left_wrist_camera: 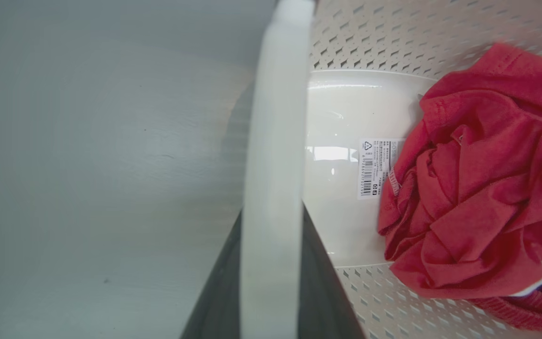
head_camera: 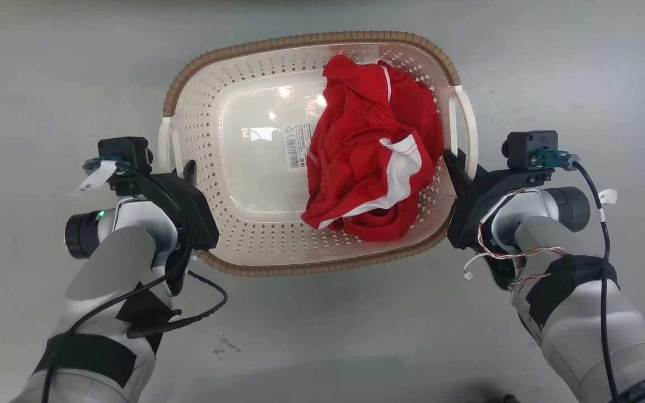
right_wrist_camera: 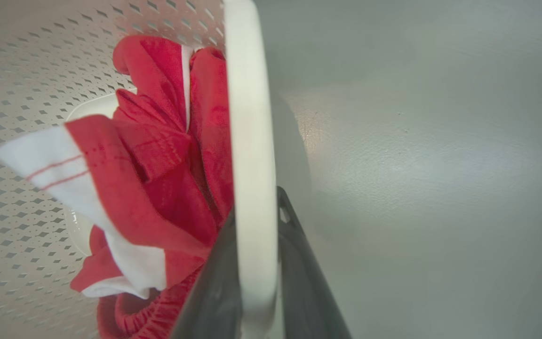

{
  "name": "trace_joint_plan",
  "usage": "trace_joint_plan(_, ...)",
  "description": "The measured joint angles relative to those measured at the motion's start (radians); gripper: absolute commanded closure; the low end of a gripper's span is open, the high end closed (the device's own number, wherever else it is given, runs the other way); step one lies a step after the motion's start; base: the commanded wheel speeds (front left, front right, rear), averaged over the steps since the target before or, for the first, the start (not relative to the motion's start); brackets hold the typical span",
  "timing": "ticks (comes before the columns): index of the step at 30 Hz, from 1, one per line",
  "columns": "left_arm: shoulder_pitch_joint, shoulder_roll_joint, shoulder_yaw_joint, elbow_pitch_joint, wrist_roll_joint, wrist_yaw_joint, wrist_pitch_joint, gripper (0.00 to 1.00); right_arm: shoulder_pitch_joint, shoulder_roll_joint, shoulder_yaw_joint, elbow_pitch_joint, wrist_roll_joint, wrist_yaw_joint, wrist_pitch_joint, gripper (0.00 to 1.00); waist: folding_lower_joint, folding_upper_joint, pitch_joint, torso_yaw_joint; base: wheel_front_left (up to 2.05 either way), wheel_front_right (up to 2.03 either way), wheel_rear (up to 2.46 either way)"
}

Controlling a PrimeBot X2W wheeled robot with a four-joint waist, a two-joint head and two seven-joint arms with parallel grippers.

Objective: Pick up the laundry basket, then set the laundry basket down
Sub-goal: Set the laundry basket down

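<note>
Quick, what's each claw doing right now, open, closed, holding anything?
Left claw: closed on the left white side handle of the cream-white perforated plastic laundry basket.
Right claw: closed on the basket's right white side handle.

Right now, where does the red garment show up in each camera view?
Head view: red garment in the right half of the laundry basket.
Left wrist view: at the right, next to the barcode sticker.
Right wrist view: left of centre, inside the white handle.
Shared landmark: the basket's perforated wall.

Smooth pale grey floor, faintly scuffed, with soft light reflections.
</note>
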Motion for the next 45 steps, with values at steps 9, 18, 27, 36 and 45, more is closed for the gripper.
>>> trace_joint_plan(9, -0.008, 0.001, -0.002, 0.013, 0.0, -0.012, -0.004, 1.0, -0.004, 0.005, 0.0, 0.01, 0.005, 0.01, 0.004, 1.0, 0.0004, 0.0004, -0.004, -0.003, 0.0, 0.0, 0.0)
trace_joint_plan(18, -0.019, 0.008, -0.018, 0.029, 0.0, -0.053, 0.009, 0.0, -0.006, -0.012, 0.001, 0.02, 0.027, 0.03, 0.025, 0.0, 0.0011, 0.0011, -0.018, 0.0, 0.0, 0.0, 0.0)
trace_joint_plan(27, -0.011, 0.001, -0.025, 0.028, 0.0, -0.069, -0.031, 0.0, -0.001, -0.012, 0.023, 0.012, 0.026, 0.04, 0.008, 0.0, 0.0005, 0.0009, -0.074, 0.0, 0.0, 0.0, 0.0)
trace_joint_plan(36, 0.043, 0.006, -0.044, 0.023, 0.035, -0.07, -0.147, 0.0, 0.055, -0.023, 0.022, -0.005, 0.027, 0.048, -0.066, 0.0, 0.0004, 0.0006, -0.162, 0.0, 0.0, 0.0, 0.0)
trace_joint_plan(45, 0.107, 0.024, -0.053, -0.016, 0.05, -0.07, -0.209, 0.0, 0.127, -0.058, 0.013, -0.045, 0.039, 0.048, -0.15, 0.0, 0.0003, 0.0004, -0.286, -0.001, 0.0, 0.0, 0.0)
